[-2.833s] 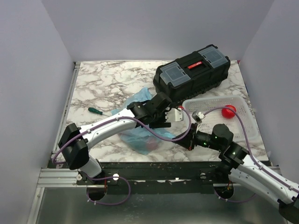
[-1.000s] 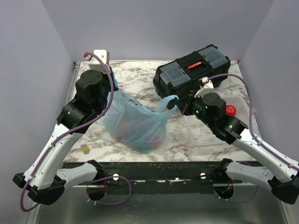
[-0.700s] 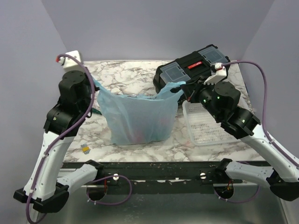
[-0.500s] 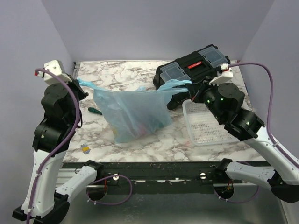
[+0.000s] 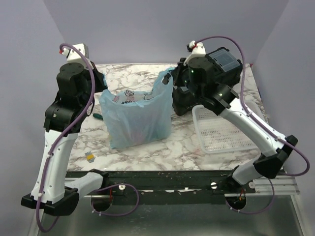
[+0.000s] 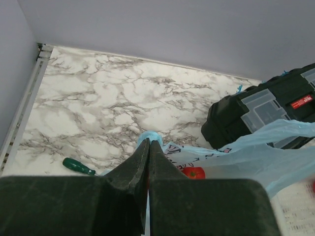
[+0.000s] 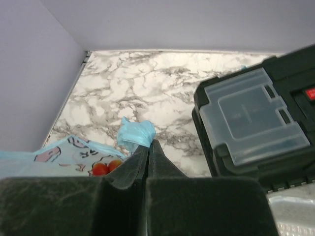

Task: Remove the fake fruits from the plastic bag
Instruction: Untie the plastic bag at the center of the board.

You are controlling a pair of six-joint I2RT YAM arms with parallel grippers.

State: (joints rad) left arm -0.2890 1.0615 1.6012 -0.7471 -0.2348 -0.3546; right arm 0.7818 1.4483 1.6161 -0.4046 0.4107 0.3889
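The plastic bag (image 5: 135, 118), light blue with printed figures, hangs upright over the marble table, stretched between both grippers. My left gripper (image 5: 101, 81) is shut on its left handle (image 6: 149, 135), and my right gripper (image 5: 170, 78) is shut on its bunched right handle (image 7: 136, 133). The bag's mouth gapes between them. Inside it, the left wrist view shows a red fake fruit (image 6: 193, 172). Two small red round ones (image 7: 107, 167) lie inside in the right wrist view. The rest of the fruits are hidden by the bag's film.
A black toolbox (image 5: 229, 61) stands at the back right, just behind my right arm. A white mesh basket (image 5: 226, 132) lies right of the bag. A green-handled screwdriver (image 5: 97, 116) lies left of the bag. A small object (image 5: 89, 156) sits near the front edge.
The right gripper has kept hold of its handle, the left one has shut on the other, and they have drawn apart. The right one moved left and back. The bag now hangs upright.
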